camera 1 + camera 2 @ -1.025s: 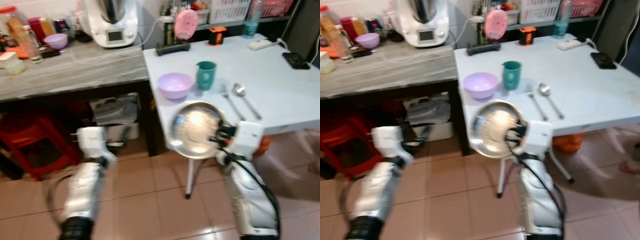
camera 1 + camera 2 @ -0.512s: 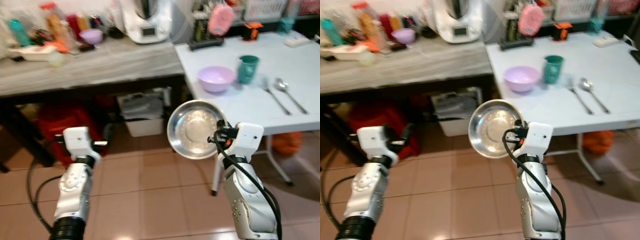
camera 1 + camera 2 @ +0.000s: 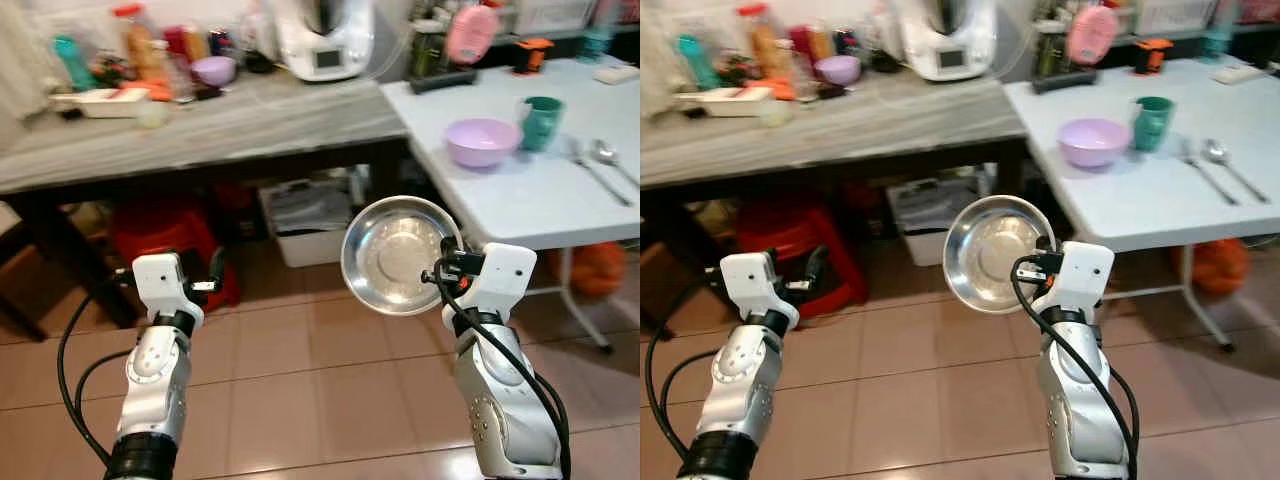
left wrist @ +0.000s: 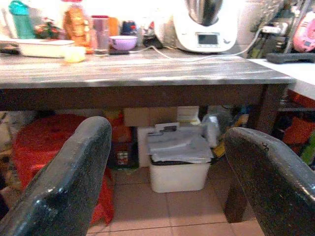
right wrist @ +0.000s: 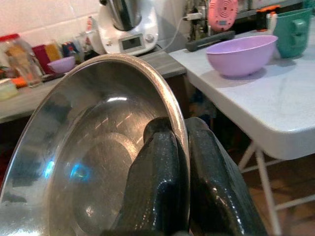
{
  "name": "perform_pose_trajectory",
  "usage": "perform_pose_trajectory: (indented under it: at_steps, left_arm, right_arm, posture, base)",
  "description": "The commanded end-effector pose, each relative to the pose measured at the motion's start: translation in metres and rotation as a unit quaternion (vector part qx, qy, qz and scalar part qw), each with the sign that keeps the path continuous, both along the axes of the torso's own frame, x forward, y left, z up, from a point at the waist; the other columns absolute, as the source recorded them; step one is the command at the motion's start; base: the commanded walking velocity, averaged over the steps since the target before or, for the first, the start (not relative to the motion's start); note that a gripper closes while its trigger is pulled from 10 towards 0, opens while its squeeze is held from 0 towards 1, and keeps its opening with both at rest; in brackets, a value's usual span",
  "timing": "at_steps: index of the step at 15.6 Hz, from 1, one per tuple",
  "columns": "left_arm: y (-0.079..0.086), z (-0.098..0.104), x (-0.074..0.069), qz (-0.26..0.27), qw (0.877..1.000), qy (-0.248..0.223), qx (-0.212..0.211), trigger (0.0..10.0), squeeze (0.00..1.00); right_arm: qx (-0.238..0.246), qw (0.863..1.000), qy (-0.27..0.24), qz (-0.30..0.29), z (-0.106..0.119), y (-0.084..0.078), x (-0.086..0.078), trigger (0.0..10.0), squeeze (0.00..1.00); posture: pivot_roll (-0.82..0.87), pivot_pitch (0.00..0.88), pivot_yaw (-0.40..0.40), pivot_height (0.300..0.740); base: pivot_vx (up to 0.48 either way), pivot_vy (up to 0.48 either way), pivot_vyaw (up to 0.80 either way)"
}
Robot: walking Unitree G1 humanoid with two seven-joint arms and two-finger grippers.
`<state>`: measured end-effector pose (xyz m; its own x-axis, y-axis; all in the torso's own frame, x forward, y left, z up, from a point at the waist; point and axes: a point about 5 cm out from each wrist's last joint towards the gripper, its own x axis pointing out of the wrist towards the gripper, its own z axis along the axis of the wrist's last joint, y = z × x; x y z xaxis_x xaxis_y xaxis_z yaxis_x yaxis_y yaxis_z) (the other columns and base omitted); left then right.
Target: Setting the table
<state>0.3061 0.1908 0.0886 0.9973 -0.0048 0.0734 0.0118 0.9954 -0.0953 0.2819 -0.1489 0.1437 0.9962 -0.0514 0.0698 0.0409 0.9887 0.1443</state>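
A: Setting?

B: Tiled floor (image 3: pixel 300 380); a grey wooden counter (image 3: pixel 200 125) stands touching a white folding table (image 3: pixel 530 195).

A: The task item?

B: Steel plate (image 3: pixel 400 254), held upright in mid-air over the floor, in front of the table's near corner and not on the table. Right gripper (image 5: pixel 182 147) is clamped on its rim, one finger on each face.

A: Left gripper?

B: Left gripper (image 4: pixel 167 172) is before the counter, slightly higher than its top, fingers spread, grasping nothing.

A: Table contents?

B: Purple bowl (image 3: pixel 482 141), teal mug (image 3: pixel 541 122) just beside it, then fork (image 3: pixel 586 166) and spoon (image 3: pixel 606 157) side by side.

A: Surroundings?

B: White kitchen appliance (image 3: pixel 322 40) on the counter; a red stool (image 3: pixel 165 235) and a white bin (image 4: pixel 178 160) underneath.
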Motion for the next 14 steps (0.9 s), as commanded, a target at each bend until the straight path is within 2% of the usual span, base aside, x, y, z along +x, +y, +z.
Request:
perform_pose_trajectory:
  at_steps: [1, 6, 8, 14]
  left_arm:
    - [-0.0038, 0.0014, 0.0014, -0.003, 1.000, -0.005, 0.010, 10.0, 0.00]
    - [-0.0064, -0.0017, -0.0025, -0.020, 1.000, -0.002, 0.022, 10.0, 0.00]
    - [-0.0074, -0.0015, -0.0019, -0.024, 0.999, -0.004, 0.023, 10.0, 0.00]
    - [-0.0095, -0.0002, -0.0009, -0.030, 0.999, -0.009, 0.020, 10.0, 0.00]
  right_arm:
    - [0.001, 1.000, -0.005, -0.006, 0.0030, -0.0060, -0.0007, 10.0, 0.00]
    - [0.002, 1.000, -0.005, -0.004, 0.0027, -0.0069, -0.0025, 10.0, 0.00]
    - [0.002, 1.000, -0.005, 0.001, 0.0024, -0.0056, -0.0031, 10.0, 0.00]
    - [0.002, 1.000, -0.006, 0.002, 0.0032, -0.0069, -0.0030, 10.0, 0.00]
  posture:
    - [-0.12, 0.007, 0.104, 0.740]
    - [-0.12, 0.010, 0.105, 0.740]
    - [-0.12, 0.009, 0.106, 0.740]
    - [-0.13, 0.003, 0.105, 0.740]
  base:
    - [0.000, 0.000, 0.00]
    - [0.000, 0.000, 0.66]
    - [0.311, 0.000, 0.56]
    - [0.368, 0.000, 0.00]
